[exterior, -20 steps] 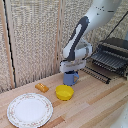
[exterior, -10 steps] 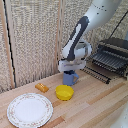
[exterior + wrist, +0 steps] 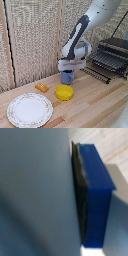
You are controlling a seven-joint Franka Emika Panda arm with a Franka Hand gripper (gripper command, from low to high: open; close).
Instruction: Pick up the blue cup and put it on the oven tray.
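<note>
- Gripper [image 3: 68, 71]: lowered onto the blue cup [image 3: 67, 78], fingers hidden behind the wrist housing in the exterior view; in the wrist view a dark pad [image 3: 79, 193] pressed flat against the cup's blue wall [image 3: 97, 193]; pinching the cup, apparently.
- Blue cup: upright on the wooden table [image 3: 95, 102], at centre of the exterior view, directly under the gripper.
- Yellow bowl [image 3: 64, 92]: just beside the cup, at its 7 o'clock; touching or not, cannot tell.
- Small orange block [image 3: 42, 87]: at 9 o'clock of the bowl, apart from it.
- White patterned plate [image 3: 29, 109]: at 8 o'clock of the bowl, near the front table edge.
- Oven tray [image 3: 111, 61]: dark barred rack drawn out from the toaster oven [image 3: 118, 46], at 2 o'clock of the cup, well apart from it.
</note>
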